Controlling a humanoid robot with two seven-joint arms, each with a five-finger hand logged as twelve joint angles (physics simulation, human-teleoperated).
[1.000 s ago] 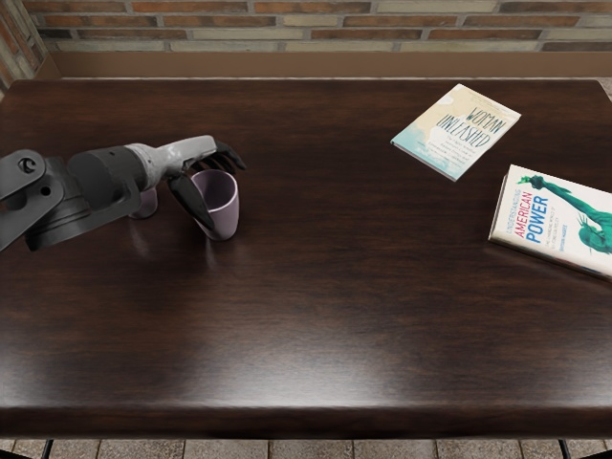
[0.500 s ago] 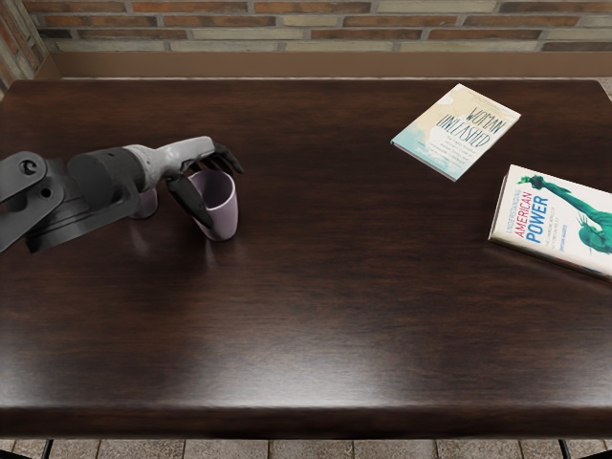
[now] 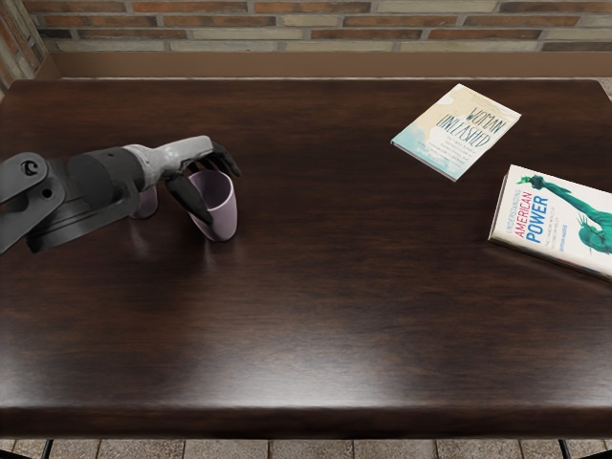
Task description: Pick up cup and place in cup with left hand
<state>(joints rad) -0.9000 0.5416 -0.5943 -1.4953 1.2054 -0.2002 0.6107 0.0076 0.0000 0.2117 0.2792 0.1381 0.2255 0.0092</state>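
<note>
Near edge: dark brown wood table [image 3: 316, 316], glossy, with visible grain and a pale sheen along the front. Tiled floor [image 3: 316, 449] shows just below it.

Left half of table: mauve cup [image 3: 223, 220], smooth and plain, tall, wide at the mouth and narrowing to the base. Mouth faces up, with the rim and some of the inside showing. Base is at the tabletop as far as this view goes; cannot tell whether it touches or sits slightly clear.

Left hand [image 3: 211, 189] at this cup, its arm in from the left edge. Back of hand pale grey, fingers black. Closed around the cup: thumb slanting down across the near left side, fingers curved over the far side by the rim, cup between them. Finger contact on the far side is partly hidden; firmness of grip cannot be judged.

Second cup [image 3: 145, 204], also mauve, to the left of the held one and well short of touching it. Mostly covered by the forearm and wrist; only a lower part shows, so its mouth cannot be read.

Right side: thick book, "American Power" [image 3: 545, 229], cover up, green statue on it, cut by the picture edge. Farther back, "Woman Unleashed" [image 3: 457, 132], pale cover, lying flat at an angle.

Beyond the table, brick wall [image 3: 316, 24].
</note>
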